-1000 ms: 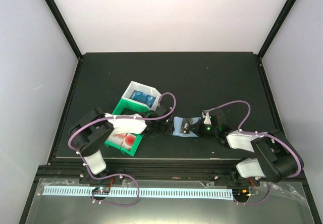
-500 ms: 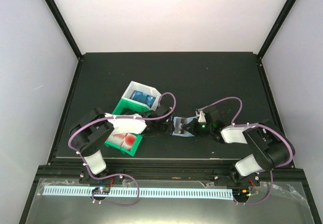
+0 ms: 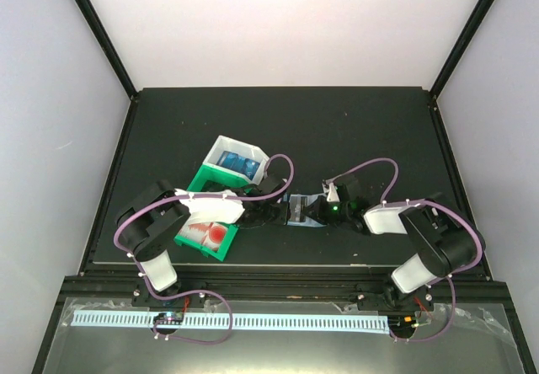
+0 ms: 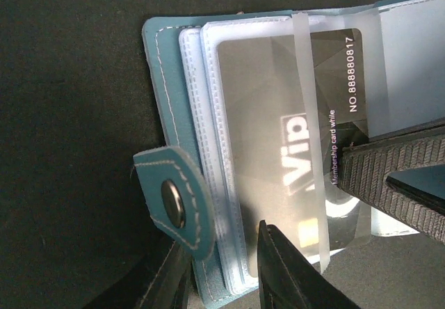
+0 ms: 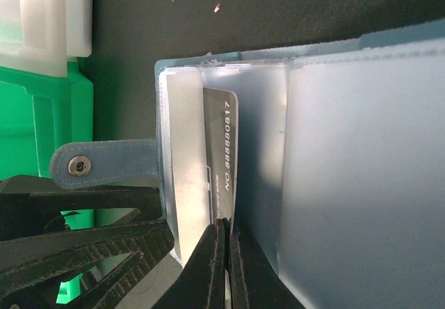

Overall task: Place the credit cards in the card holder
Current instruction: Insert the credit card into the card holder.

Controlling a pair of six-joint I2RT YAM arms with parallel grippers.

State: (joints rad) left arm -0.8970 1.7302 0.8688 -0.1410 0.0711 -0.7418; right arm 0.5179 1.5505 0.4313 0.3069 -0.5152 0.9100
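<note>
Top external view: two plastic bins are sitting side by side on the left of the dark table (image 3: 370, 130). The white bin (image 3: 244, 145) is holding blue cards (image 3: 236, 163). The green bin (image 3: 200, 178) is touching it on the near side and holding red-and-white cards (image 3: 209, 234).

Just right of the bins, the teal card holder (image 3: 301, 211) is lying open on the table, with an arm reaching in from each side.

In the left wrist view, the holder's clear sleeves (image 4: 208, 149) are fanning out from the cover, and the snap tab (image 4: 174, 201) is folding over the near edge. A black card (image 4: 278, 135), marked VIP with a printed number, is showing through one sleeve. It is lying partly inside, with one end sticking out past the sleeve's mouth.

The left gripper (image 4: 221, 243) is staying part open at the holder's edge right beside the tab, one finger behind the cover and the other pressing on the sleeves.

In the right wrist view, the right gripper (image 5: 224, 229) is pinching the black card's protruding edge, its fingers nearly meeting around the thin plastic. The numbered end of the card is sticking out past the sleeve. The left arm's ridged fingers are showing beneath the tab there, with the green bin just behind them.
</note>
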